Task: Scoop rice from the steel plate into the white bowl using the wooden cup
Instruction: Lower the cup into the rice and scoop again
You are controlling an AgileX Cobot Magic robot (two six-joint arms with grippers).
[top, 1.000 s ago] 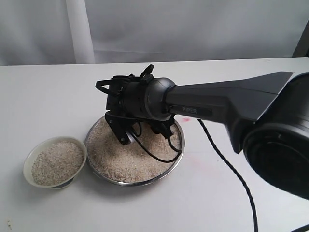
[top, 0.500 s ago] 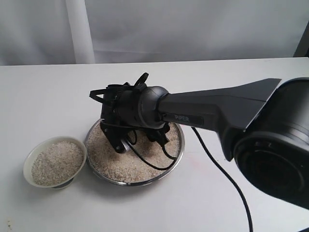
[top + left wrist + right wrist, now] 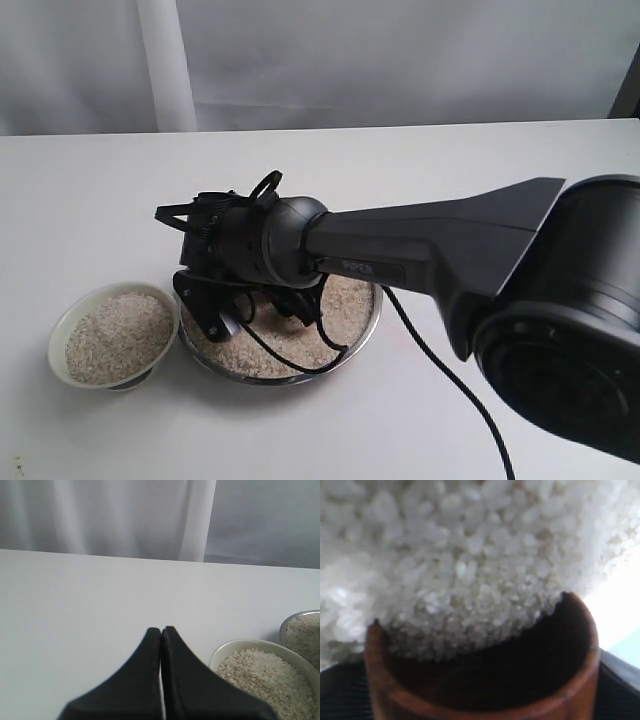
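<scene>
Reaching across, the right gripper [image 3: 215, 315] dipped near the middle of the plate beside the part-filled bowl [image 3: 112, 335]. Left gripper [image 3: 161, 632] rested closed, empty. Right wrist: held cup [image 3: 485, 680] dug into rice [image 3: 470, 555]; pouring remained.

We see the small cream-white ceramic bowl [image 3: 113, 333] just left of the wide shiny steel plate [image 3: 362, 326] on the desk [image 3: 90, 200], both holding rice [image 3: 112, 335].

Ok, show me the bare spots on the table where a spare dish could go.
Bare white table lies behind the small cream-white bowl of rice and the shiny steel plate, also along the near edge. It is crowded where bowl and plate sit side by side, the right tool working a reddish-brown wooden cup into the grains.
</scene>
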